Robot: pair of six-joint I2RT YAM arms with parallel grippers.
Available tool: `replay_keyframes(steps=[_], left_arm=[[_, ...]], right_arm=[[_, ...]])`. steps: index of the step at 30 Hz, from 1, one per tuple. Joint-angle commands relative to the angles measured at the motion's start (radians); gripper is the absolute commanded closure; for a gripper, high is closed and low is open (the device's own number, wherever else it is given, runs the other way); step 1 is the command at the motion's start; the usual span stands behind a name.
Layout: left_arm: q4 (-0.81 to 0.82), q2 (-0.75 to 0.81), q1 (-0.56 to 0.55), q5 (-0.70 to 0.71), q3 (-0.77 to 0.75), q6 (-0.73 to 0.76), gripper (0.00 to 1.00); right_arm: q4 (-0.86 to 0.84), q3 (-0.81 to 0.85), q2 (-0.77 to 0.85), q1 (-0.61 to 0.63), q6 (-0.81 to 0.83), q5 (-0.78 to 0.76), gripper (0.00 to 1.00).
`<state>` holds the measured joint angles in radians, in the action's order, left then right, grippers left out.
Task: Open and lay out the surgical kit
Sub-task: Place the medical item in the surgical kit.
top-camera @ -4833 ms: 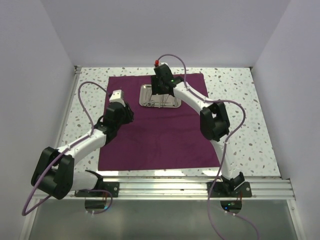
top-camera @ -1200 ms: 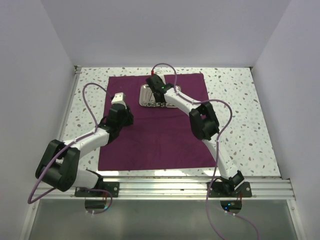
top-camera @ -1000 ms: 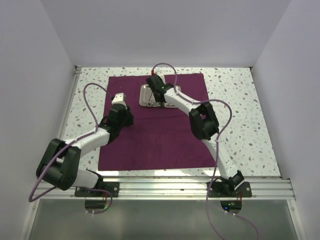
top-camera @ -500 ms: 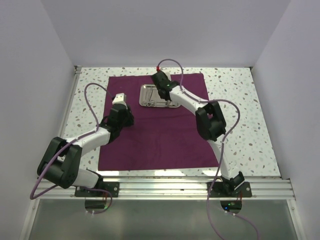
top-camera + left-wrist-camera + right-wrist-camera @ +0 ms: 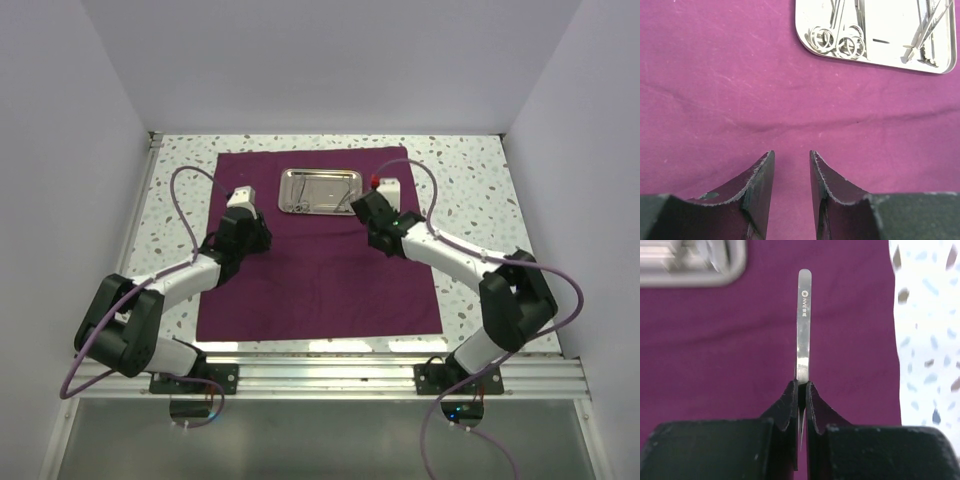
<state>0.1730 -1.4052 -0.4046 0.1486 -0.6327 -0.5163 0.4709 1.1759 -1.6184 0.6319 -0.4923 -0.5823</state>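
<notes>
Tweezers (image 5: 804,325) are pinched tight in the right gripper (image 5: 801,385). Their long axis runs straight out from the fingers, rounded end aimed at the table's far edge, above the purple cloth (image 5: 320,280) near its right edge. The steel tray (image 5: 282,192) sits by the cloth's far edge. The left gripper (image 5: 791,157) hangs slightly parted over the cloth, holding nothing.

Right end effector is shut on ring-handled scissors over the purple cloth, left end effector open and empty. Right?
One slip: the right end effector is shut on flat tweezers, not ring-handled scissors, as the right wrist view shows. The ring-handled instruments lie in the tray. The rest holds: it is over the purple cloth, and the left end effector is open and empty.
</notes>
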Motion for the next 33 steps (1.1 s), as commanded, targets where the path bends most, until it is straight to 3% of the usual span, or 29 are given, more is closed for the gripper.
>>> replay_keyframes(steps=[1, 10, 17, 18, 19, 20, 22, 23, 29, 33], left_arm=[[0.056, 0.017, -0.002, -0.02, -0.022, -0.024, 0.62], [0.048, 0.058, -0.002, -0.026, -0.005, -0.031, 0.62], [0.049, 0.057, -0.002, -0.024, -0.004, -0.031, 0.62], [0.049, 0.058, -0.002, -0.024, -0.002, -0.031, 0.62], [0.049, 0.057, -0.002, -0.024, -0.002, -0.031, 0.62], [0.049, 0.057, -0.002, -0.023, -0.004, -0.031, 0.62], [0.048, 0.057, -0.003, -0.017, -0.005, -0.03, 0.62], [0.046, 0.057, -0.002, -0.015, -0.004, -0.028, 0.62], [0.054, 0.045, -0.002, -0.012, -0.01, -0.031, 0.62], [0.077, 0.055, -0.002, -0.03, 0.005, -0.071, 0.62]], right_arm=[[0.04, -0.14, 0.102, 0.087, -0.14, 0.003, 1.0], [0.058, -0.473, 0.242, 0.149, -0.341, 0.01, 1.0], [0.063, -0.513, 0.281, 0.155, -0.374, 0.081, 1.0], [0.064, -0.515, 0.282, 0.155, -0.373, 0.091, 0.93], [0.071, -0.518, 0.288, 0.16, -0.373, 0.11, 0.76], [0.075, -0.522, 0.298, 0.164, -0.38, 0.111, 0.49], [0.11, -0.524, 0.34, 0.179, -0.391, 0.098, 0.23], [0.13, -0.521, 0.357, 0.186, -0.403, 0.088, 0.04], [0.275, -0.382, 0.474, 0.193, -0.367, -0.014, 0.02], [0.169, -0.228, 0.39, 0.193, -0.227, -0.036, 0.02]])
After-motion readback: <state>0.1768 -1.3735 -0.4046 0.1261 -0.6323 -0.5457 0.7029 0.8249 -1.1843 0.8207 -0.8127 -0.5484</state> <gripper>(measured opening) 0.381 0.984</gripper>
